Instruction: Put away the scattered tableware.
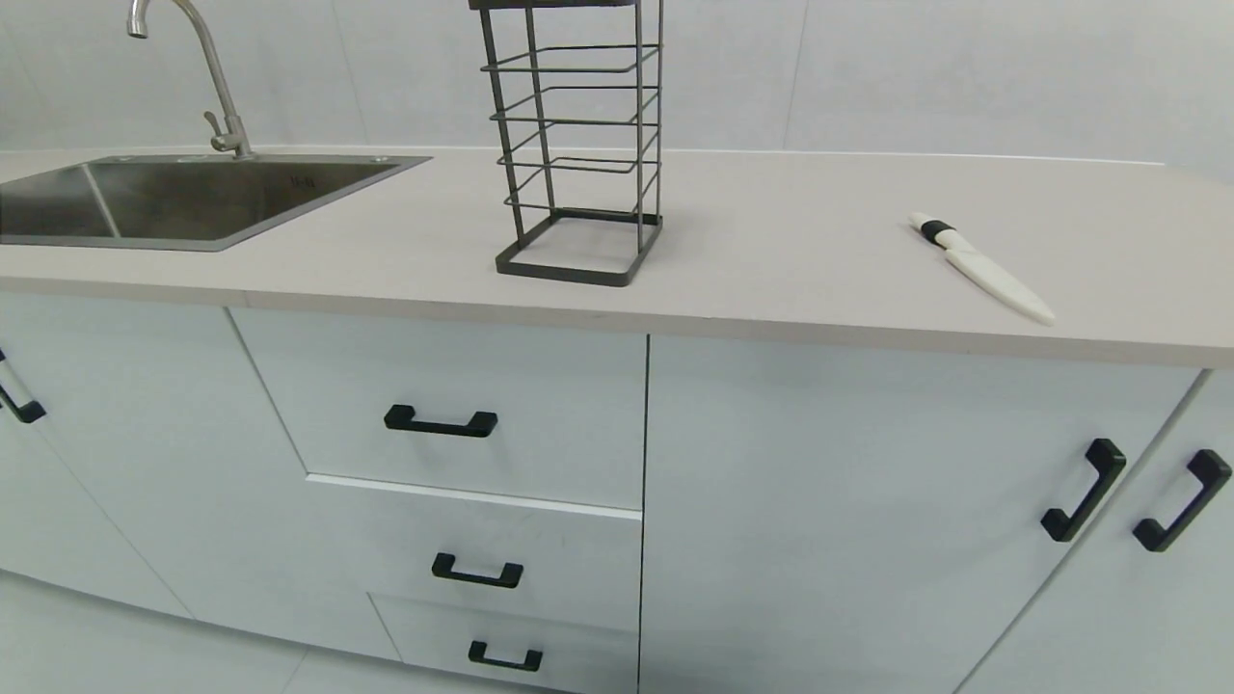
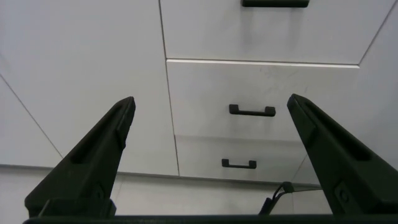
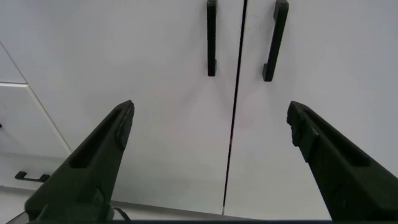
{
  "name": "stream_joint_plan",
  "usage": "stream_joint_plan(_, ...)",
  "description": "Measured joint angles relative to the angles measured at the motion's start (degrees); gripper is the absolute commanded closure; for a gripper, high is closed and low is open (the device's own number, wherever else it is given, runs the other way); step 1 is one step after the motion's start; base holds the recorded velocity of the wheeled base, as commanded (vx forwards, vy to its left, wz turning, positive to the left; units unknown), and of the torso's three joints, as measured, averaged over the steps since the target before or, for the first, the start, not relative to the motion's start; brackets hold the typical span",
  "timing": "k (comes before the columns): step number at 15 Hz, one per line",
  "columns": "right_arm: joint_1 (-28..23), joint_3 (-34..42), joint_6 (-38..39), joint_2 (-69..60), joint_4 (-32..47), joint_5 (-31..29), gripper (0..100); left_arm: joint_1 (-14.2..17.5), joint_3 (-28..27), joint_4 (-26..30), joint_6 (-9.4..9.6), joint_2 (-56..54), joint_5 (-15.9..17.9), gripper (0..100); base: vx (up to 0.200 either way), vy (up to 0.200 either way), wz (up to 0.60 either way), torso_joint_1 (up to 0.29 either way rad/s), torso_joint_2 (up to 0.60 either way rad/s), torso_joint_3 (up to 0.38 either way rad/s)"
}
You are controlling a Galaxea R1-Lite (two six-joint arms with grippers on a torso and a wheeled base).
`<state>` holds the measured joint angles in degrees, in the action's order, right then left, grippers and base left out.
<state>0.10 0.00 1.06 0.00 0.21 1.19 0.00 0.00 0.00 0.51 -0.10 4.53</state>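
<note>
One knife (image 1: 983, 268) lies at the right of the head frame on the countertop (image 1: 771, 222), near its front edge. One wire rack (image 1: 578, 145) stands at upper centre, well apart. We judge a clumsy nudge could slide the knife off that edge. Two grippers, left gripper (image 2: 211, 102) and right gripper (image 3: 210, 107), gape wide and empty before the cabinet fronts (image 3: 155, 62); rising, they might clip the countertop.

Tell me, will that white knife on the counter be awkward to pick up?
The knife lies flat and low on the counter, so gripping it may be hard. It looks smooth, so probably slippery. Slim and seemingly rigid, it would likely slide or spin rather than roll when pushed.
</note>
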Motion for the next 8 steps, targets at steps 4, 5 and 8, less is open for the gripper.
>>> stream_joint_plan(4, 0.00, 0.00, 0.02, 0.00, 0.01, 0.02, 0, 0.00, 0.00, 0.02, -0.07, 0.00, 0.00, 0, 0.000, 0.000, -0.30, -0.001, 0.00, 0.001)
stream_joint_plan(5, 0.01, 0.00, 0.02, 0.00, 0.06, 0.00, 0, 0.00, 0.00, 0.02, -0.07, 0.00, 0.02, 0, 0.000, 0.000, -0.60, -0.002, 0.01, 0.002)
stream_joint_plan(8, 0.01, 0.00, 0.00, 0.00, 0.04, -0.02, 0, 0.00, 0.00, 0.07, -0.07, 0.02, 0.04, 0, 0.000, 0.000, 0.00, 0.000, 0.00, 0.000)
